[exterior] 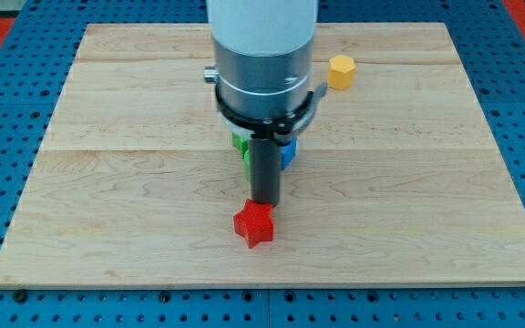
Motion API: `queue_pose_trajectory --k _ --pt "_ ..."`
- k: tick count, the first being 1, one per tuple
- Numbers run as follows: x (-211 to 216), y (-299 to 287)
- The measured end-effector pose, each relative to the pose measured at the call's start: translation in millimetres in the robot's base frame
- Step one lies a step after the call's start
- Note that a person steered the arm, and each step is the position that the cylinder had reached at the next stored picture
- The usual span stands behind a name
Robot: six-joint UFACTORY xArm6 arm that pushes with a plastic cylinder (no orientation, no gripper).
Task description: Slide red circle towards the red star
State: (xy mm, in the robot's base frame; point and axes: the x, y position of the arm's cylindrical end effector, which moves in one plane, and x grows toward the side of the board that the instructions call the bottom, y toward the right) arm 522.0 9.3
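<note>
1. My tip sits just above the red star, at lower centre – touching or nearly so.
2. No pincer shows; red circle not visible.
3. Green block and blue block half hidden behind the rod; yellow block on the surface, upper right.

Your arm enters from the view's top as a broad white cylinder with a smooth, unmarked shell. Below the white section you see a brushed silver-grey metal collar, slightly ribbed, with a small round stud on its left side. A thin black ring wraps the collar's lower edge, with a dark bracket or cable loop jutting out on the view's right. Under that sits a short black mount, and from it a straight dark grey rod drops down, matte and plain with a faint lighter sheen along one side. The rod ends in my tip, cut flat and the same dark colour.
</note>
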Motion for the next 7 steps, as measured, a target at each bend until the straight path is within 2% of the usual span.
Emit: queue_pose_trajectory --k 1,2,3,5,6,7 --pt "-35.9 83.9" --pt "-113.7 128.4" --pt "-177.0 92.5" --pt "-238.7 -23.1" --pt "-223.6 -143.3" --pt "-216.4 -176.3"
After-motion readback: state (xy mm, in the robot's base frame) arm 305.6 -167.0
